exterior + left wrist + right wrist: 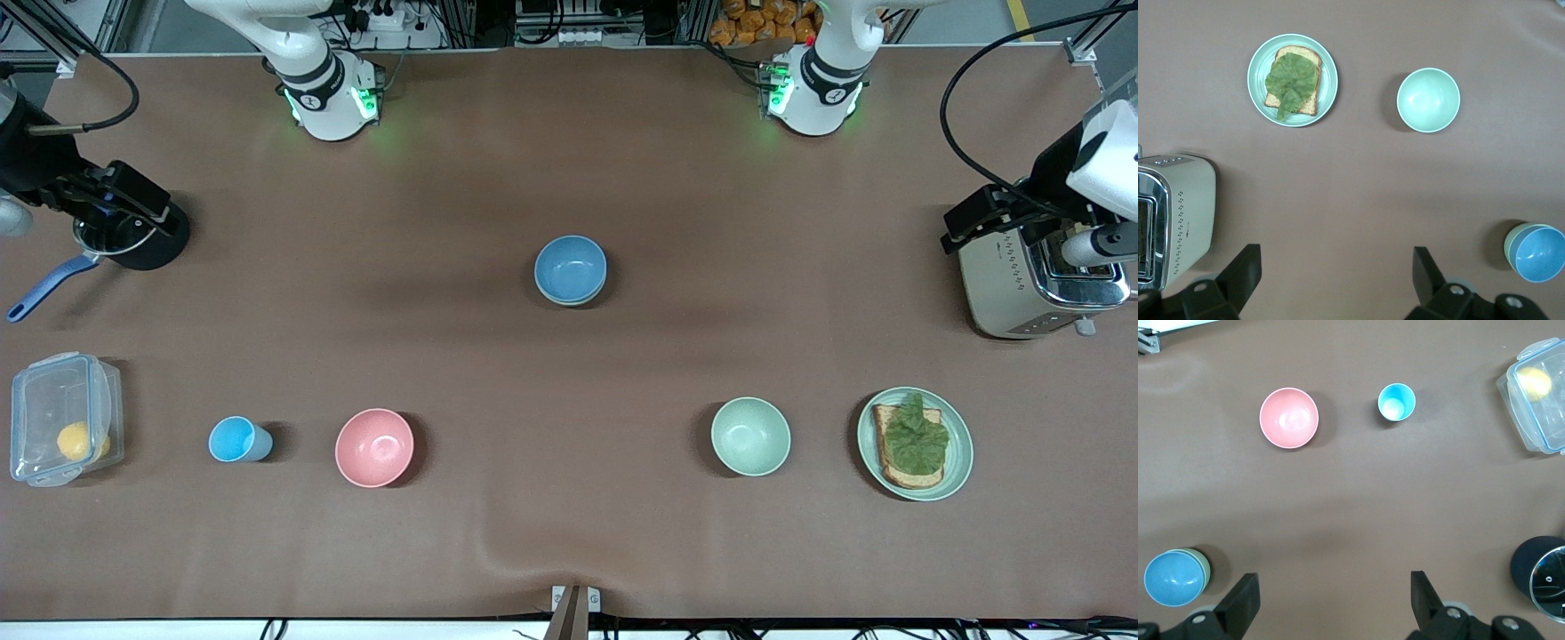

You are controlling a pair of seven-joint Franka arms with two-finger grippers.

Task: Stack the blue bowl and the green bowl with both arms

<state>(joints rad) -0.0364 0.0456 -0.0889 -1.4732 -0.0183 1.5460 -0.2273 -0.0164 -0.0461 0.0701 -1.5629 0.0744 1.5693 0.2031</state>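
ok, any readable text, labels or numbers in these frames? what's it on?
No readable text in any view.
Toaster: small marks along its control edge, too small to read.
Arm bases: a round dark mark on each, not legible.
Bowls, cup, plate, container: plain, no markings.

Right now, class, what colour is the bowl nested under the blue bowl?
Sage green, its rim showing beneath the blue bowl; clearest in the left wrist view.
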